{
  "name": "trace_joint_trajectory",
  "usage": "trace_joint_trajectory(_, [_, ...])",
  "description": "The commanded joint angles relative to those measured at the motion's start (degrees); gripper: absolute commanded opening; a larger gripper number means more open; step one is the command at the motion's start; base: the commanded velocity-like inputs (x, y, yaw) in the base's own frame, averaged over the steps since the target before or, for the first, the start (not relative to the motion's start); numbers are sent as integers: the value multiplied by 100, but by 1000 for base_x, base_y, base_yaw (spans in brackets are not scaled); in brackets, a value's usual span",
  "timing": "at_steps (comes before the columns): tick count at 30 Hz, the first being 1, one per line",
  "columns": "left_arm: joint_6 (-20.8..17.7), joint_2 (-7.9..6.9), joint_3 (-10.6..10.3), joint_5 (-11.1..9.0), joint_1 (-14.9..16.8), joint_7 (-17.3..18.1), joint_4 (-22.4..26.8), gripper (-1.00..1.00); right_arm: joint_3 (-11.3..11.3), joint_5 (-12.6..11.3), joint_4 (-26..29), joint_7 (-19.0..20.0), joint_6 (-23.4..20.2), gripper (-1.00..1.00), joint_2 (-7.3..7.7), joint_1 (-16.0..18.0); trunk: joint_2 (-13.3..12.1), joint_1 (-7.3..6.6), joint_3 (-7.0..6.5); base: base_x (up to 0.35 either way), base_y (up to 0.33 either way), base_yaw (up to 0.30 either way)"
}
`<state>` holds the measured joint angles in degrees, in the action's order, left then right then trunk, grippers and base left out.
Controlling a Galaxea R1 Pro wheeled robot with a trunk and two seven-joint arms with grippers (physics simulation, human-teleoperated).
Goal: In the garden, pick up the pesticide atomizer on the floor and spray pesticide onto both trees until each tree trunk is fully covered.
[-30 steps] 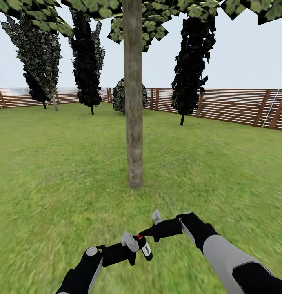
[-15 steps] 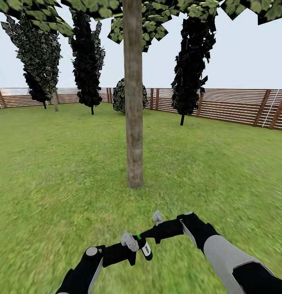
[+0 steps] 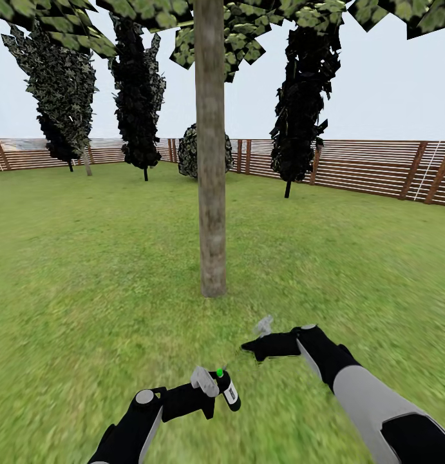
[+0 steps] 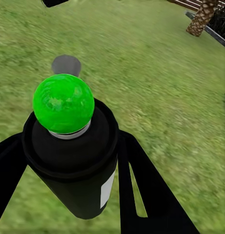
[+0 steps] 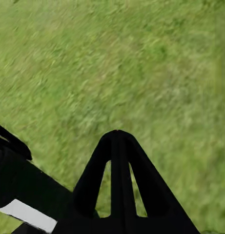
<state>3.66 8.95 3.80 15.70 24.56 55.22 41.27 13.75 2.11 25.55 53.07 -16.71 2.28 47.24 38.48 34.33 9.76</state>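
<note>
Since half a second ago my right arm has swung off to the right and a bit further out, so the right pincer (image 3: 253,348) no longer sits over the top of the pesticide atomizer (image 3: 227,389); there's a clear strip of grass between them now. The button on top of the can was red a second ago and has been green since the half-second mark. Camera hasn't budged.

The atomizer is a small black can with a white label, and it's clamped in my left pincer (image 3: 217,386), low in the head view and just left of centre. In the left wrist view the can (image 4: 75,161) sits right between the two black fingers (image 4: 141,185), both pressed against its sides, with the shiny green button (image 4: 64,103) facing the camera. So that pincer is closed around the can, firm grip as far as I can see.

The right pincer looks pinched together with nothing in it: in the right wrist view the fingers (image 5: 118,170) meet at a point over bare grass.

The tree trunk (image 3: 210,148) stands straight ahead of both arms, well apart from the can, with lawn (image 3: 87,258) in between. Its leaf canopy (image 3: 261,19) runs along the top of the view. Behind it there's the slatted wooden fence (image 3: 377,164) and a few dark conifers (image 3: 138,90).
</note>
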Motion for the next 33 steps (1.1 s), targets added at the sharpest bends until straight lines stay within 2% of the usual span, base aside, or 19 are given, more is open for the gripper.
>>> trace_joint_trajectory(1, [38,10,41,56,5,33,3,-100,2,18,66,-253,-34,-100,26,3,8,2,10,0,0,0])
trace_joint_trajectory(4, [38,10,41,56,5,33,3,-100,-4,18,122,-923,-14,-100,65,4,8,2,10,0,0,0])
trace_joint_trajectory(5, [38,10,42,56,5,17,3,-100,-8,18,141,-1600,8,-100,88,4,8,2,10,0,0,0])
trace_joint_trajectory(6, [38,10,42,56,5,-52,3,-100,-11,18,151,-2363,72,100,112,4,8,2,10,0,0,0])
trace_joint_trajectory(9, [42,10,42,51,4,-331,3,-100,-12,18,137,-3411,389,100,135,4,8,2,10,0,0,0])
trace_joint_trajectory(12, [45,10,47,42,5,-905,3,-100,-13,16,-34,-4469,618,100,159,-3,8,2,10,0,0,0])
trace_joint_trajectory(13, [46,8,51,36,5,-1295,3,-100,-13,14,-198,-4966,693,100,168,-7,8,2,10,0,0,0])
trace_joint_trajectory(14, [46,7,53,33,5,-1512,2,-100,-13,13,-290,-5210,753,100,172,-7,8,2,10,0,0,0])
trace_joint_trajectory(17, [53,4,57,15,5,-2604,-3,-100,-13,5,-872,-6251,1323,100,203,-11,8,2,10,0,0,0])
trace_joint_trajectory(20, [52,8,63,3,5,-3303,-4,-100,-10,-40,-1496,-6827,1759,100,300,-14,8,2,10,0,0,0])
trace_joint_trajectory(21, [54,9,70,-57,5,-3854,-3,-100,-8,-119,-1926,-7052,2125,100,347,-37,8,2,10,0,0,0])
trace_joint_trajectory(22, [54,9,71,-87,5,-4039,-4,-100,-8,-153,-2055,-7102,2277,100,357,-55,8,2,10,0,0,0])
trace_joint_trajectory(23, [60,13,74,-161,5,-4542,1,-100,-9,-321,-2390,-7222,2775,100,376,-129,8,2,10,0,0,0])
trace_joint_trajectory(24, [64,14,75,-183,3,-4663,4,-100,-10,-422,-2479,-7263,2916,100,380,-150,8,2,10,7,0,0])
trace_joint_trajectory(25, [69,16,74,-224,2,-4836,5,-100,-11,-711,-2617,-7337,3123,100,386,-198,8,2,10,77,0,0])
trace_joint_trajectory(26, [71,16,74,-251,1,-4897,5,-100,-10,-899,-2666,-7365,3200,100,388,-224,8,2,10,128,0,0])
trace_joint_trajectory(28, [69,18,68,-377,3,-5043,9,-100,-5,-1798,-2773,-7436,3404,100,393,-297,8,2,10,234,0,0])
trace_joint_trajectory(31, [62,18,66,-499,4,-5102,36,-100,7,-2464,-2820,-7456,3490,100,393,-333,8,2,10,294,6,0])
trace_joint_trajectory(33, [58,19,67,-555,5,-5127,55,-100,21,-2742,-2843,-7446,3521,100,388,-364,8,2,10,330,61,0])
